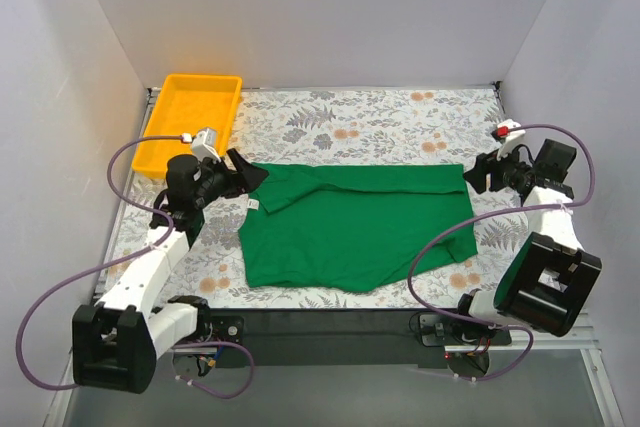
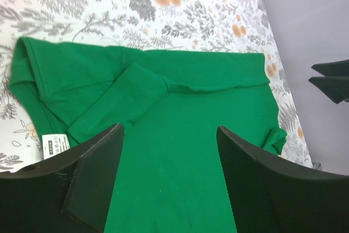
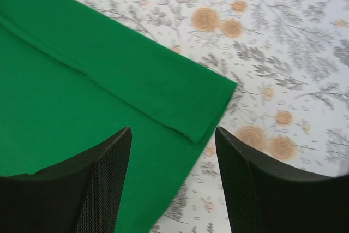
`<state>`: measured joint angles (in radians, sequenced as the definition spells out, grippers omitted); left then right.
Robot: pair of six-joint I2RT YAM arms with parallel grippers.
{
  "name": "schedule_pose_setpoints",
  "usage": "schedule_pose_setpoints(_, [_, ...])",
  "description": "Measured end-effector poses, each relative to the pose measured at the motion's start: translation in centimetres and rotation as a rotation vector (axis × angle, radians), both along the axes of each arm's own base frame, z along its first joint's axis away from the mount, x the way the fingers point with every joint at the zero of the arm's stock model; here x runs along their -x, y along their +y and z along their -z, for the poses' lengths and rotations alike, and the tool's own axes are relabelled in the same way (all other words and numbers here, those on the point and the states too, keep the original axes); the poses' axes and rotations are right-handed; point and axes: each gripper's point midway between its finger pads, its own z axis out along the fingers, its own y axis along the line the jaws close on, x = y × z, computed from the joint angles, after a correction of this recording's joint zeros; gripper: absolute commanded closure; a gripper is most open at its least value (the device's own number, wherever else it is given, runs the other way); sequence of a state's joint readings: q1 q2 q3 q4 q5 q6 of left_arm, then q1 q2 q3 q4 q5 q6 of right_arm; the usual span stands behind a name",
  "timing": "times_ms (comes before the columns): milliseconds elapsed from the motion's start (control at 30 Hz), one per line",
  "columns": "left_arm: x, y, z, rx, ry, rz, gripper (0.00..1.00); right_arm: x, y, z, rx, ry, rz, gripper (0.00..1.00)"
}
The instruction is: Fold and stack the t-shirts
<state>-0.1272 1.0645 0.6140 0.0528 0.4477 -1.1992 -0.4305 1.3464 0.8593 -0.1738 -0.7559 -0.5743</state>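
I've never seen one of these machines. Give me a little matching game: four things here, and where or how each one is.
Things:
1. t-shirt
2. yellow tray
3. left claw
4. right claw

Places or states:
a. open, at the shirt's hem end
b. in the far left corner
c. green, lying in the middle
d. open, at the shirt's collar end

Pairs: 1-c, 2-b, 3-d, 4-a

T-shirt (image 1: 350,232) lies on table (image 1: 400,117) between left hand (image 1: 250,175) and right hand (image 1: 475,175), seemingly touching neither.
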Motion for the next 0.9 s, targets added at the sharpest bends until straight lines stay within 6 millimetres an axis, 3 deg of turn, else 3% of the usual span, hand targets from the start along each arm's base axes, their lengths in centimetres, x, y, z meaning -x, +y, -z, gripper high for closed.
schedule_pose_setpoints(67, [0.3,0.3,-1.2,-0.004,-0.038,-0.012,0.31,1.0,1.4,-0.2,-0.046,0.018,-0.057,0.3])
schedule_pose_setpoints(167, [0.6,0.4,-1.0,-0.009,-0.022,-0.016,0.31,2.3,3.4,-0.3,-0.121,0.062,-0.13,0.3])
schedule_pose_setpoints(300, [0.3,-0.1,2.3,-0.017,0.111,0.016,0.32,3.5,6.0,-1.0,-0.211,0.102,-0.216,0.3])
schedule_pose_setpoints(433, [-1.3,-1.0,5.8,-0.039,0.263,0.067,0.33,4.7,8.2,-1.4,-0.291,0.139,-0.277,0.32])
schedule_pose_setpoints(667, [-5.6,-3.3,9.2,-0.114,0.349,0.172,0.34,6.0,9.5,-0.7,-0.368,0.19,-0.308,0.32])
schedule_pose_setpoints(900, [-7.9,-5.0,12.3,-0.158,0.387,0.271,0.34,6.3,9.7,0.4,-0.393,0.231,-0.305,0.32])
